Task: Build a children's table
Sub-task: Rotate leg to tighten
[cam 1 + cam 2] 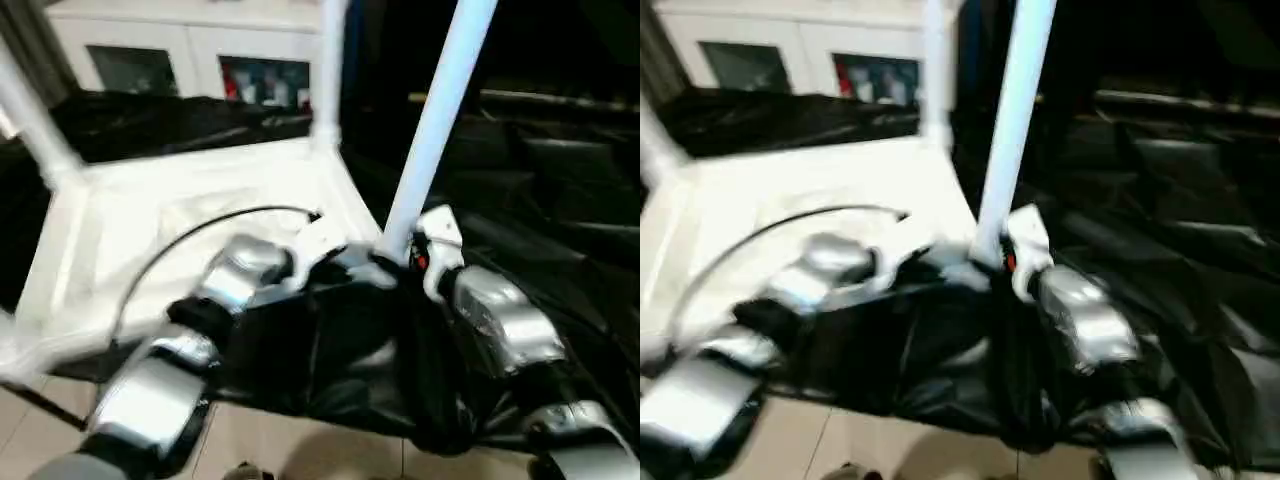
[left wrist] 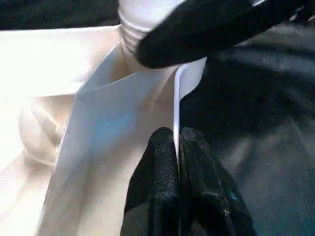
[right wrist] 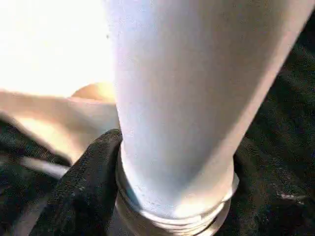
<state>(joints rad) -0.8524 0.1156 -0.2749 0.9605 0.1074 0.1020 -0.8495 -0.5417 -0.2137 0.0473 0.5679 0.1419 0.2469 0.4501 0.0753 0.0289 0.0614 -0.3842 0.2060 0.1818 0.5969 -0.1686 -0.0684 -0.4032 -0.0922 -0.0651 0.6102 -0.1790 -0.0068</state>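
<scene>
Tabletop (image 1: 200, 215) lies upside down on black sheeting (image 1: 560, 200), ribbed underside up. Two legs look fitted already: one rises from the far corner (image 1: 328, 70), another from the far-left corner (image 1: 30, 115). A third leg (image 1: 435, 120) stands at the near-right corner, tilted a bit, its threaded end right at the socket; can't tell if it's seated or only started. So roughly half done by my read, w/ this leg to finish and at least one more corner left. The near-left corner is mostly cut off by the left edge of the view, so can't say whether it has a leg.

Left gripper (image 2: 177, 147) is pinched shut on the thin edge wall of the tabletop beside the near-right corner, prob. steadying it. Right gripper (image 3: 172, 196) sits around the base of the third leg, one black finger (image 3: 86, 182) against the tube just above the threads, the other side dark against the sheeting. It looks like a grip on the leg, fingers spread about the tube's width.

Surface: crumpled black plastic sheeting over a low platform, pale tiled floor (image 1: 300, 440) at the near edge. Room: white cabinet (image 1: 190, 50) w/ glass doors behind, dark otherwise.
</scene>
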